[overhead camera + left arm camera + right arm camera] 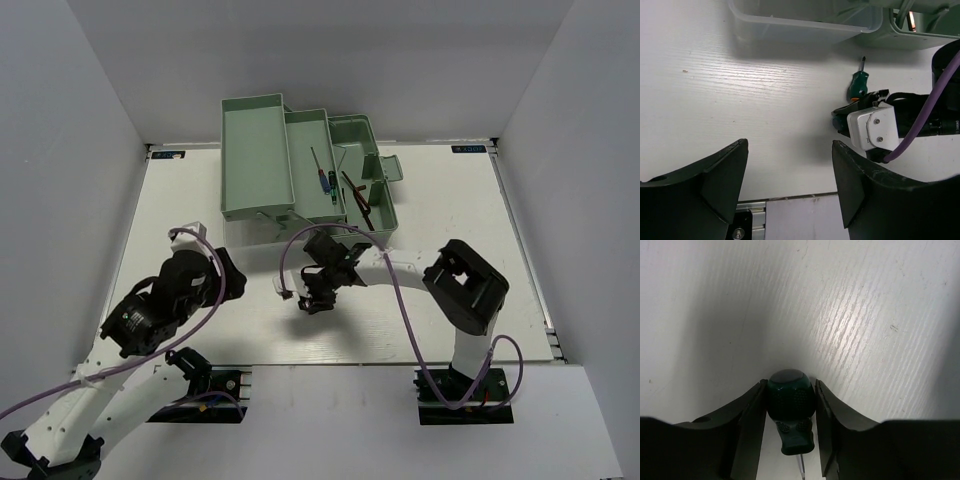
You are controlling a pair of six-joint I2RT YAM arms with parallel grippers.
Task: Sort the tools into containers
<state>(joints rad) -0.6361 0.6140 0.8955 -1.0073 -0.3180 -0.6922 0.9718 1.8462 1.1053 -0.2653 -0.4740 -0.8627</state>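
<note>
A white, finely ribbed table (450, 215) carries a pale mint-green cantilever toolbox (352, 128) at its far side, its trays (255, 160) fanned open to the left. Just in front of the toolbox, toward the table's middle, a stubby green-handled screwdriver (858, 86) lies flat on the bare surface, tip pointing at the toolbox and rounded handle end turned away.

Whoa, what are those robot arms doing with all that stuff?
They're tidying tools into the green toolbox. The right gripper has its fingers closed on either side of a stubby green-handled screwdriver down at the white table, in front of the box. The left gripper is open and empty, hovering nearby. A few tools, like a blue-handled screwdriver and a red-and-black tool, already lie in the box's trays.
</note>
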